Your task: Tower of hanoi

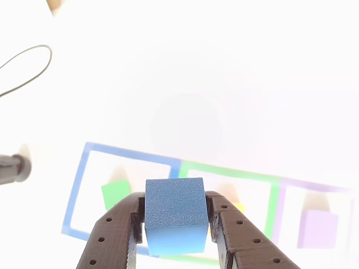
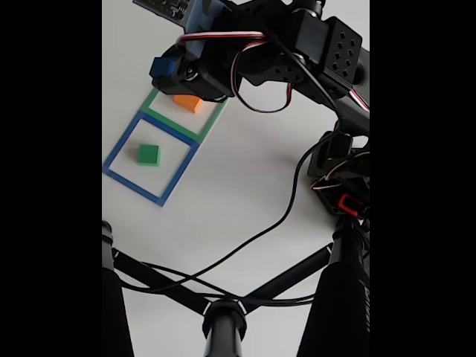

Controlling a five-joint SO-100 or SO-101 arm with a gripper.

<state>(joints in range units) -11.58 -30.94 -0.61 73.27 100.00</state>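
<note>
Your gripper (image 1: 175, 232) is holding blue cube (image 1: 174, 213), jaws clamped on its sides, raised above table (image 1: 185, 84). Green block (image 2: 149, 154) is lying inside blue tape square (image 2: 119, 145); purple block (image 1: 317, 228) is sitting apart.

blue cube (image 1: 174, 216), dark brown pincer (image 1: 175, 224), green block (image 2: 149, 154), pale purple block (image 1: 317, 228), orange-yellow block (image 2: 187, 103)

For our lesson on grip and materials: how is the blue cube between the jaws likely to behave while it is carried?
The blue cube looks rigid: its edges stay square under the gripper. Its grainy face probably resists slipping. Flat sides mean it should sit, not roll, once released. It seems light.
</note>
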